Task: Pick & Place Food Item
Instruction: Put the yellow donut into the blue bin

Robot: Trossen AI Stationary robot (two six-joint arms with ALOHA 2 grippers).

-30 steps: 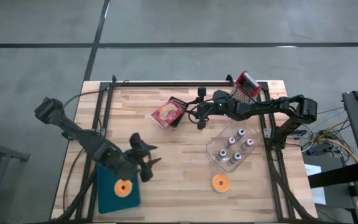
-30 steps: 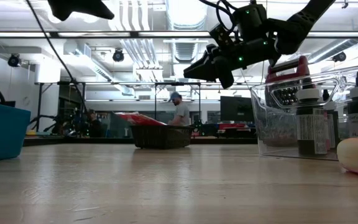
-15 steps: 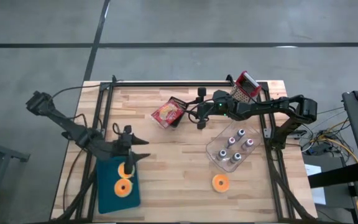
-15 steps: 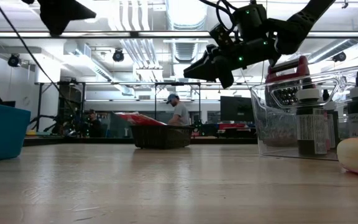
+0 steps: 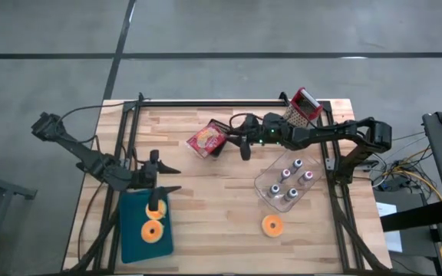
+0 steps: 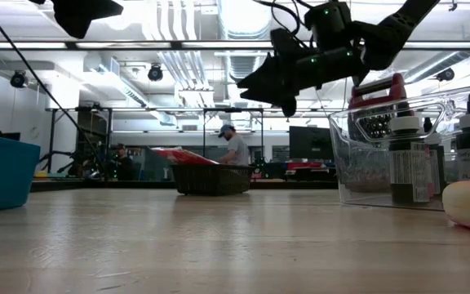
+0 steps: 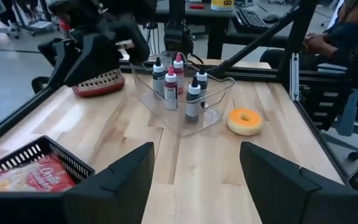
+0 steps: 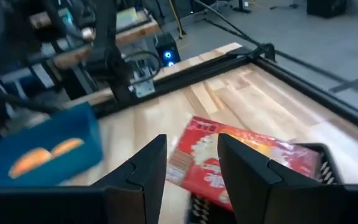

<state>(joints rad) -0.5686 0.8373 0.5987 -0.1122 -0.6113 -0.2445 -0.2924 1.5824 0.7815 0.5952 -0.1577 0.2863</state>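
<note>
One orange donut (image 5: 272, 225) lies on the table near the front edge; it also shows in the left wrist view (image 7: 244, 121). Two more donuts (image 5: 154, 222) lie in the blue bin (image 5: 133, 230) at the front left. My left gripper (image 5: 162, 178) is open and empty above the bin's far edge. My right gripper (image 5: 239, 141) is open and empty in the air, just right of the black basket (image 5: 219, 130) that holds a red snack pack (image 5: 205, 140). The right wrist view looks down on that pack (image 8: 229, 163).
A clear tray with several small dark bottles (image 5: 286, 184) stands at the right, between the basket and the loose donut. A red-handled grater (image 5: 304, 105) lies at the far right corner. Black frame rails run along the table's left, far and right edges.
My left gripper has gone from the right of the bin toward the table's left and far edges and now hangs over the bin's far edge. A second donut now shows in the bin. My right gripper has turned but stayed in nearly the same place.
</note>
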